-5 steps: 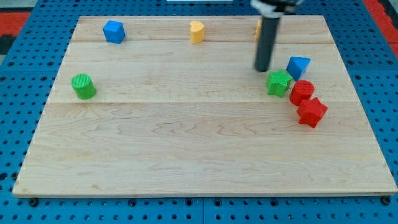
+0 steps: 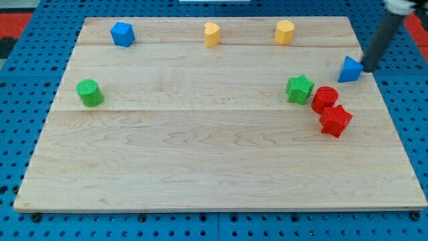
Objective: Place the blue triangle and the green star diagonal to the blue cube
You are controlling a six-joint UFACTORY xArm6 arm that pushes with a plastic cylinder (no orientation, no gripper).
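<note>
The blue triangle lies near the board's right edge. My tip stands just to its right, touching or nearly touching it. The green star lies to the triangle's lower left, beside two red blocks. The blue cube sits far off at the view's top left.
A red cylinder touches the green star's right side, and a red star-like block sits below it. Two yellow blocks lie along the top. A green cylinder is at the left. The wooden board ends close to the triangle's right.
My tip has swung from above the green star to the right side of the blue triangle. The triangle has shifted right, toward the board's edge. The second yellow block is uncovered.
</note>
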